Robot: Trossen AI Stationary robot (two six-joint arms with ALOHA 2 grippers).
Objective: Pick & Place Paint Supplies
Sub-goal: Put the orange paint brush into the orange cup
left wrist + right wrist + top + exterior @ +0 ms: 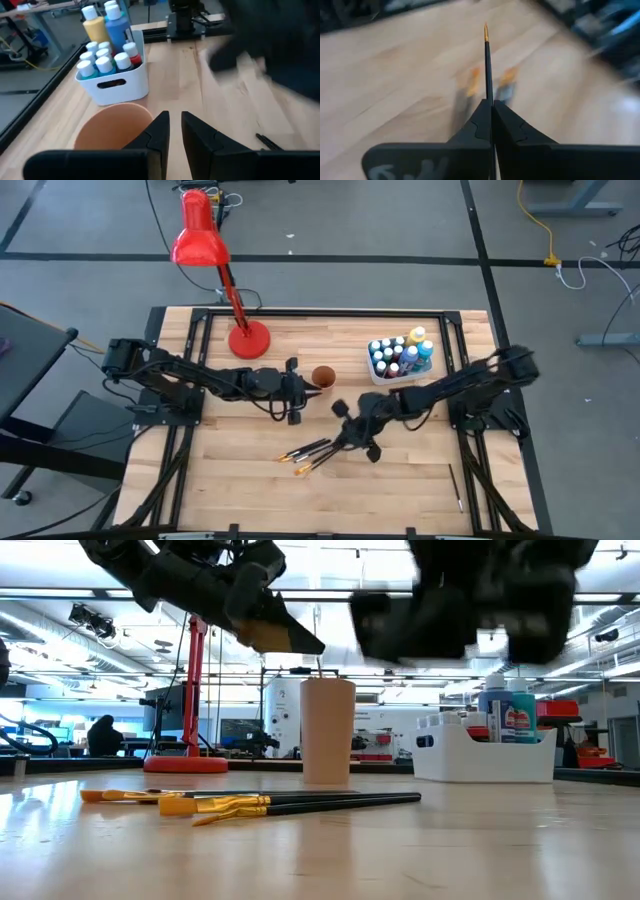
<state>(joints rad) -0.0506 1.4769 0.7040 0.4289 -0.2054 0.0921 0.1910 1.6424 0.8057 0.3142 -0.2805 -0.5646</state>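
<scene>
Several dark-handled paintbrushes with orange-yellow ends [305,453] [250,802] lie flat on the table's near middle. One more brush [455,486] lies alone near the right front corner. My right gripper [352,432] [490,107] hovers just right of the pile, above the table, and is shut on one thin brush [488,70]. The paint bottles [400,355] [105,50] stand in the white tub [392,376] [120,87]. My left gripper [296,390] [175,120] hangs beside the orange cup [322,376] [112,130], its fingers a narrow gap apart and holding nothing. My right gripper pinches the thin brush by its dark shaft [488,95] between the two shut fingers. The brush runs along the fingers and sticks out forward, its orange-yellow end [486,33] free in the air. It is lifted clear of the table, above the other brushes.
A red desk lamp [240,330] stands on its round base at the table's far left. The cup sits between the lamp and the tub. Bare wood lies along the near edge. Black frame rails run along the table's sides.
</scene>
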